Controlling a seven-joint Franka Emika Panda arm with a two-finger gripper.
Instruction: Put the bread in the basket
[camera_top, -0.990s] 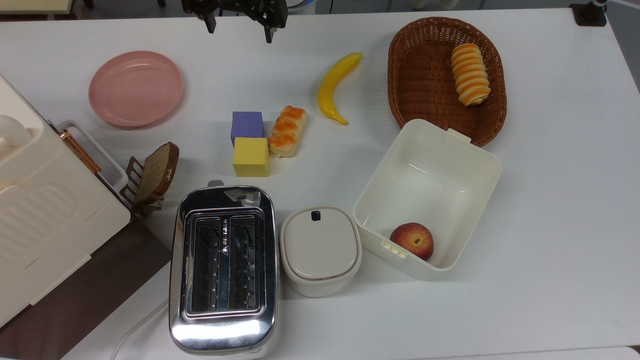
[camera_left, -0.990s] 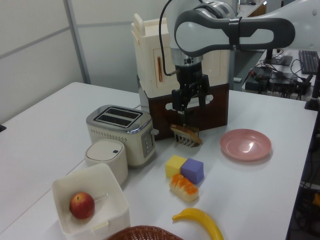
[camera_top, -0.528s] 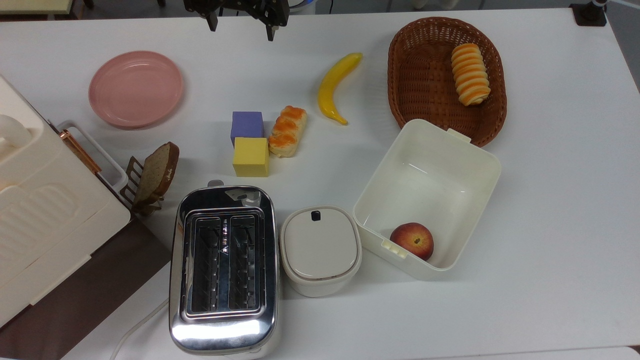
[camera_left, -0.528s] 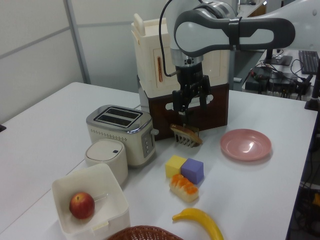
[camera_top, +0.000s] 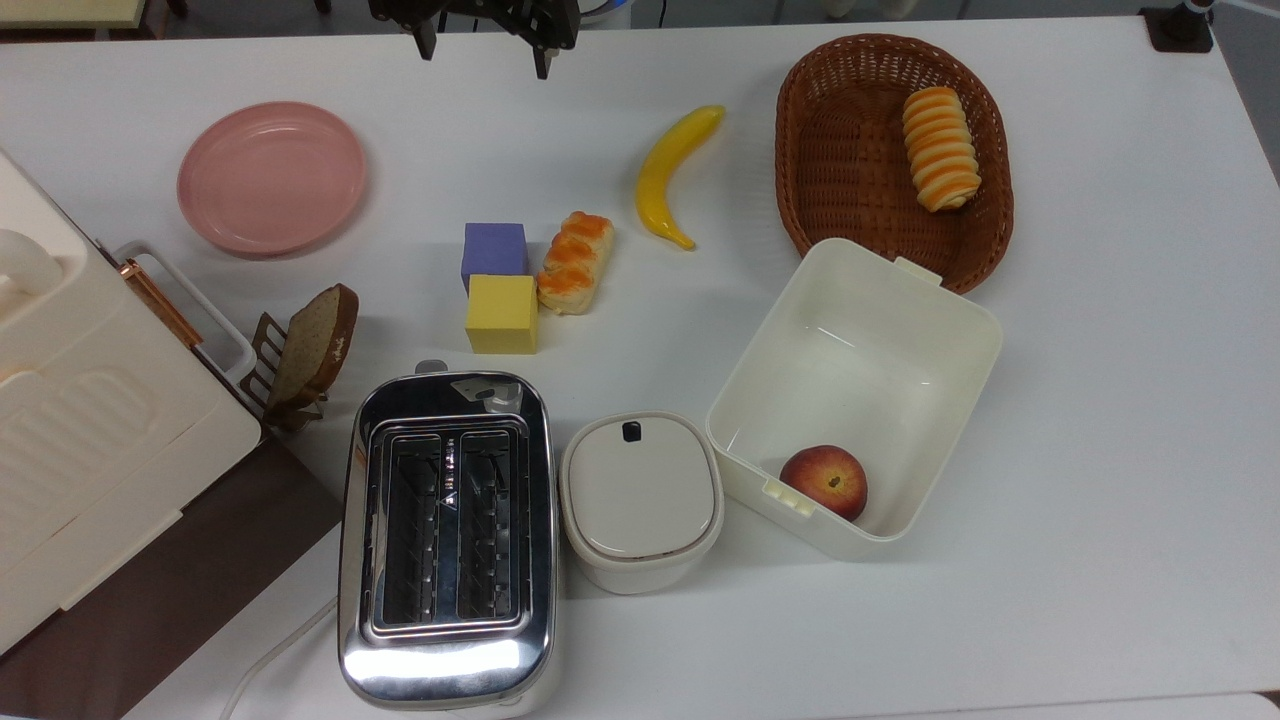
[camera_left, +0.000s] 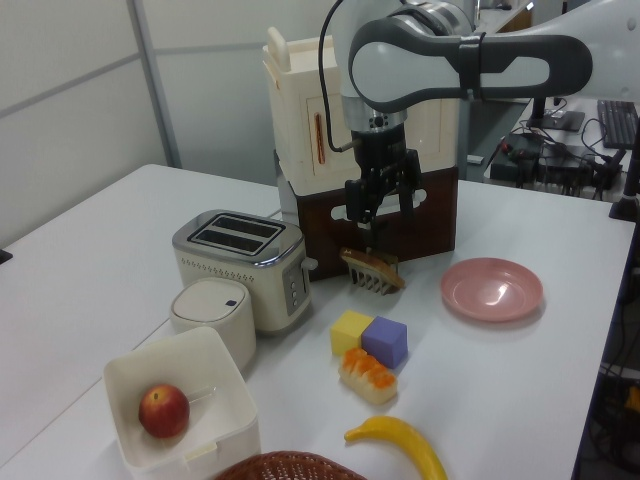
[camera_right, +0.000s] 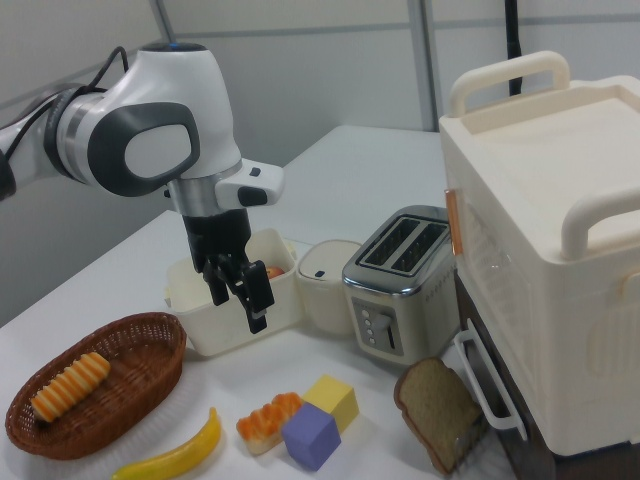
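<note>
Glazed lumpy bread (camera_top: 575, 262) on table; woven oval basket (camera_top: 850, 170) apart; gripper (camera_top: 483, 55) spread, empty.

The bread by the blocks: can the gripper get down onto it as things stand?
Probably yes. The bread lies uncovered, the open gripper hangs above the table, but the purple block and yellow block touch one long side.
</note>
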